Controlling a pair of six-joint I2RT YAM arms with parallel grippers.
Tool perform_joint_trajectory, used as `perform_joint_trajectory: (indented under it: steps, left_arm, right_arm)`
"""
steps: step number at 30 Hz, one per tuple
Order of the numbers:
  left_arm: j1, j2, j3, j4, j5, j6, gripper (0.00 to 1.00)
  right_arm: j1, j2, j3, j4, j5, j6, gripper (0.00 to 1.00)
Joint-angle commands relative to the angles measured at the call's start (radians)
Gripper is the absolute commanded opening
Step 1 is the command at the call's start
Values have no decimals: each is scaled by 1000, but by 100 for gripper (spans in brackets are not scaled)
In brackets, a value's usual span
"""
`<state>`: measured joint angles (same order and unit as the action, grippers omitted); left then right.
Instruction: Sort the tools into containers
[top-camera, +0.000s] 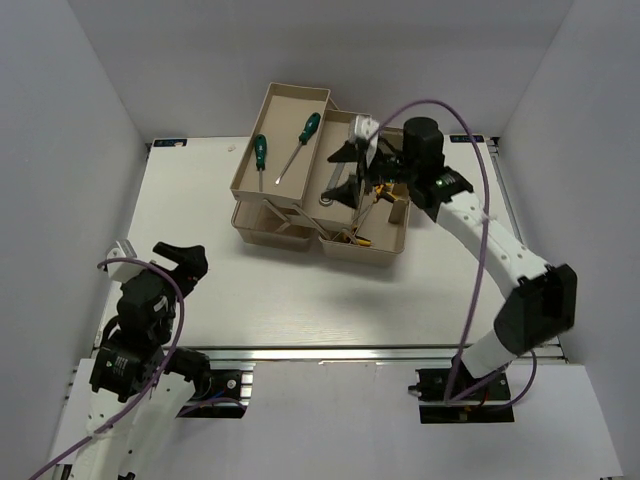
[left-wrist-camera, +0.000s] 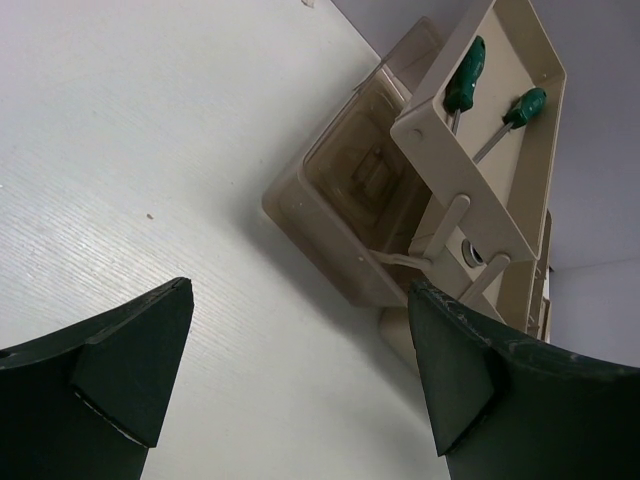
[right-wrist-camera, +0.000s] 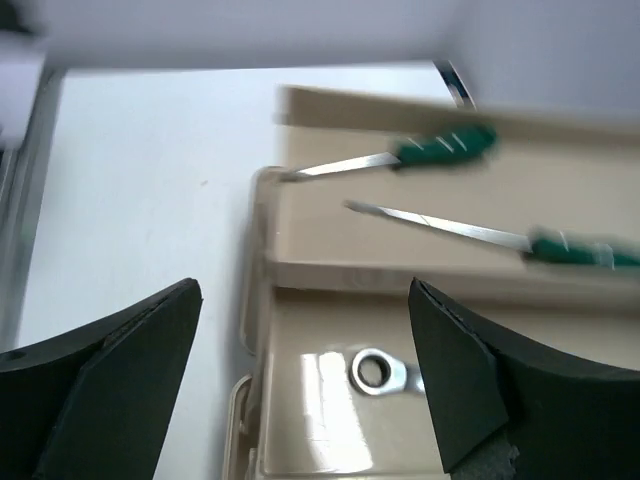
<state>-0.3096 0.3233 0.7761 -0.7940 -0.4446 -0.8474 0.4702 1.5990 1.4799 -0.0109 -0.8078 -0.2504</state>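
Note:
The beige fold-out toolbox (top-camera: 385, 248) stands open at the back middle of the table. Two green-handled screwdrivers (top-camera: 260, 151) (top-camera: 310, 127) lie in its raised upper-left tray (top-camera: 247, 163). Yellow-and-black handled tools (top-camera: 352, 237) lie in the lower right compartment. My right gripper (top-camera: 345, 172) hangs open over the middle tray. Its wrist view shows the gripper (right-wrist-camera: 303, 330) open and empty above the ring end of the silver wrench (right-wrist-camera: 378, 372), with both screwdrivers (right-wrist-camera: 445, 148) (right-wrist-camera: 570, 248) beyond. My left gripper (top-camera: 185, 262) (left-wrist-camera: 300, 330) is open and empty over bare table, well short of the toolbox (left-wrist-camera: 330, 240).
White walls close in the table on three sides. An aluminium rail (top-camera: 350, 352) runs along the near edge by the arm bases. The right arm's purple cable (top-camera: 470, 130) loops above the toolbox. The lower left compartment (top-camera: 262, 232) sits under the raised tray.

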Motion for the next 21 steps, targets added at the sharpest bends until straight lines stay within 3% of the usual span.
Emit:
perform_joint_trajectory:
  steps: [1, 4, 6, 7, 8, 11, 14, 17, 21]
  left_arm:
    - [1, 5, -15, 35, 30, -13, 98]
    - [1, 2, -23, 67, 56, 2, 98]
    - [1, -1, -24, 79, 63, 11, 98]
    - [1, -3, -26, 81, 63, 11, 98]
    - [3, -4, -23, 76, 63, 11, 98]
    - [1, -9, -20, 59, 64, 8, 96]
    - [1, -30, -3, 19, 58, -1, 96]
    - [1, -55, -1, -25, 57, -27, 96]
    - [3, -125, -24, -59, 64, -71, 95]
  right_arm:
    - [48, -118, -114, -27, -235, -477, 89]
    - [137, -174, -174, -169, -242, -568, 87]
    - [270, -185, -188, -257, -122, -668, 64]
    - [322, -188, -197, -299, -53, -690, 44]
    - [426, -185, -239, -281, 104, -664, 37]
    - [553, -133, -291, -97, 386, -529, 24]
    - [585, -2, -195, -77, 504, -423, 20]
    - [616, 110, -155, 11, 687, -415, 31]
    - [630, 243, -101, 111, 849, -420, 35]
